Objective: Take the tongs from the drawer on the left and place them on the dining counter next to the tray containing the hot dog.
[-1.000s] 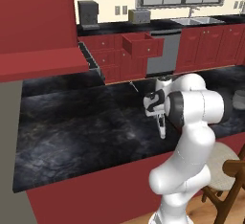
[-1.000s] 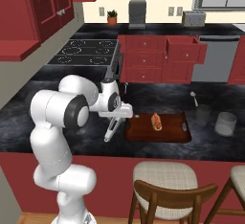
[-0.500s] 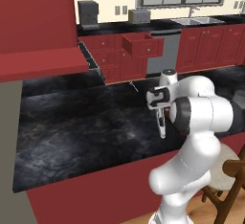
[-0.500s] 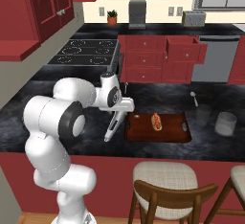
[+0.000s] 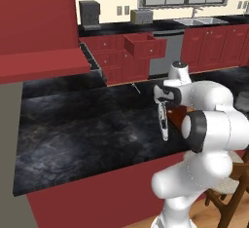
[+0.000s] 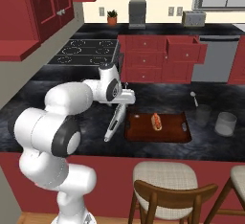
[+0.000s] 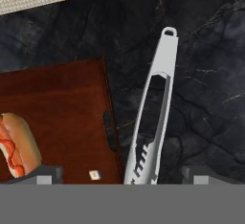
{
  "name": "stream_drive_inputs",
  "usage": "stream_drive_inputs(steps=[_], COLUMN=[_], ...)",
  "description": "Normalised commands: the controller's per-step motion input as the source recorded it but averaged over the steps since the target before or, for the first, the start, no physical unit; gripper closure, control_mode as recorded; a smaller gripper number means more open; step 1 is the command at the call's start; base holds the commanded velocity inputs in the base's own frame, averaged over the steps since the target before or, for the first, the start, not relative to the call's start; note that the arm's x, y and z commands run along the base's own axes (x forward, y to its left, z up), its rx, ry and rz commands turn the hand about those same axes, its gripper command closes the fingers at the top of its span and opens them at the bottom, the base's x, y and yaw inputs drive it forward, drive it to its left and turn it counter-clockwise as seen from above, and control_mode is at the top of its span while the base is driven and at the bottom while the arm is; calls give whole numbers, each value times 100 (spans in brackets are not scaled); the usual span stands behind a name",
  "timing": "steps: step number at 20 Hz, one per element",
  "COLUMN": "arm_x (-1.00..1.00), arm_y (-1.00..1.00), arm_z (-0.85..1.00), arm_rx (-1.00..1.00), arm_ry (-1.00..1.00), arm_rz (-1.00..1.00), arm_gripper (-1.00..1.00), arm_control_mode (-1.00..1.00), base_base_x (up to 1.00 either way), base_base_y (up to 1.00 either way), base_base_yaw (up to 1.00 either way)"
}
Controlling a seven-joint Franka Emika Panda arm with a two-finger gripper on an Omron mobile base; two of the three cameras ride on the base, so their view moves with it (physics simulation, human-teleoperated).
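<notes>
The tongs (image 5: pixel 163 121) lie flat on the dining counter (image 5: pixel 78 134), slim and pale against the black marbled slab, just below the gripper (image 5: pixel 161 101) and beside a sliver of the brown tray (image 5: pixel 177 113) that the white arm mostly hides. Across the aisle the drawer (image 5: pixel 144 46) stands pulled out from the red cabinets, next to the grey dishwasher (image 5: pixel 165 56).

The slim silver-grey metal tongs (image 7: pixel 152 117) lie flat on the black marbled stone bench (image 6: pixel 72 122), just beside the flat brown tray (image 6: pixel 162 131) holding the hot dog (image 6: pixel 156 121).
</notes>
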Motion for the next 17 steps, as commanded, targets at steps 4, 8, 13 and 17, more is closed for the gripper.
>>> stream_drive_inputs(steps=[4,8,13,17], arm_x=[-37,-37,-43,-30], arm_y=[-1,6,14,20], arm_z=[22,24,32,64], arm_rx=[0,0,0,0], arm_ry=[-22,-30,-34,-15], arm_rz=[0,0,0,0], arm_gripper=[-100,-100,-100,-100], arm_control_mode=[-100,-100,-100,-100], base_base_x=[0,0,0,0], base_base_y=[0,0,0,0], base_base_yaw=[0,0,0,0])
